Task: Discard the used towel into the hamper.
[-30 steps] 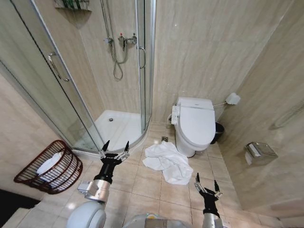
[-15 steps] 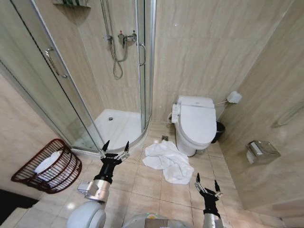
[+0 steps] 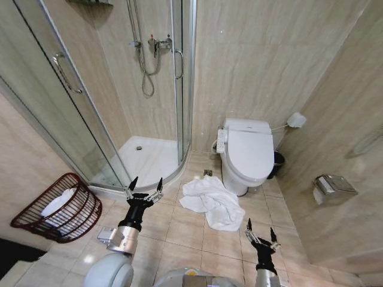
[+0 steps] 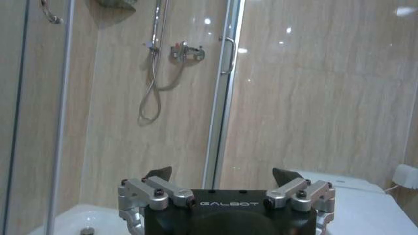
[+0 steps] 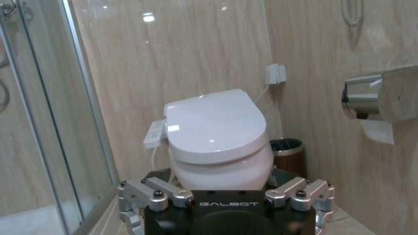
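At the bottom of the head view the right gripper [image 3: 261,233] stands low right of centre, its fingers spread apart and holding nothing, above bare floor tiles [image 3: 179,239]. The left gripper [image 3: 144,188] sits a little higher, left of centre, with its fingers likewise spread wide and empty; in the left wrist view the same gripper [image 4: 222,172] points at the shower wall with both dark fingertips well apart, and in the right wrist view the right gripper [image 5: 222,175] faces the toilet [image 5: 216,142] with its fingers apart too.

Between the two grippers in the head view, just past them at the centre of the frame, the towel [image 3: 210,200] lies crumpled and white on the floor, close beside the foot of the toilet. At the lower left of the frame the hamper [image 3: 57,208], reddish-brown with open ribbed sides, stands upright with its mouth facing up and something white inside; it is well apart from the towel and near the curved edge of the shower tray [image 3: 146,161].

Farther back, the lid of the toilet is down, and a small dark bin [image 3: 276,162] stands just beside it against the wall. At the right edge a metal paper holder [image 3: 332,186] hangs on the side wall. In the upper left the glass shower door [image 3: 66,89] and the hose with its tap [image 3: 149,51] fill the corner
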